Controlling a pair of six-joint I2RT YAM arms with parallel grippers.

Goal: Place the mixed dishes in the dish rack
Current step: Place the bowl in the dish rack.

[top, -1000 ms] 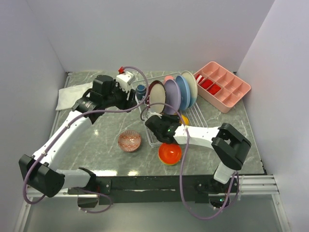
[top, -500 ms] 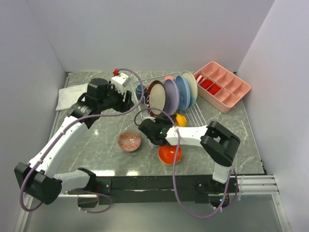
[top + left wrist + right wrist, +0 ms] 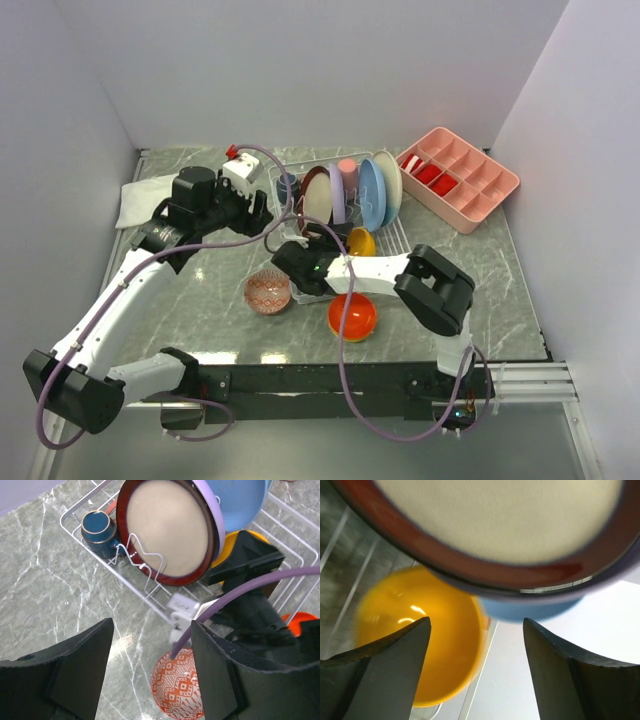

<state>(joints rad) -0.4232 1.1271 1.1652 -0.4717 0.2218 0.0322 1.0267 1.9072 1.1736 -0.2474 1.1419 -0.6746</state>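
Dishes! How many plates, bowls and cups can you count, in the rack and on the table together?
Plates: 4 (dark-red-rimmed plate, lavender plate, blue plate, cream plate)
Bowls: 3 (orange-yellow bowl, red-orange bowl, patterned pink bowl)
Cups: 2 (navy cup, pink cup)
Total: 9

4 plates (image 3: pixel 345 195) stand on edge in a row across the rear half of the dish rack (image 3: pixel 405 236). The left cup (image 3: pixel 288 184) sits in the rack's rear left corner, and the back cup (image 3: pixel 347 166) sits behind the plates. The racked bowl (image 3: pixel 361 241) lies inside the rack, in front of the plates. On the table (image 3: pixel 210 300), the near bowl (image 3: pixel 352 316) sits just in front of the rack, and the left bowl (image 3: pixel 268 292) lies off its front left corner. The compartment tray (image 3: pixel 462 178) lies right of the rack, toward the back. The folded cloth (image 3: pixel 140 200) lies well to the rack's left.
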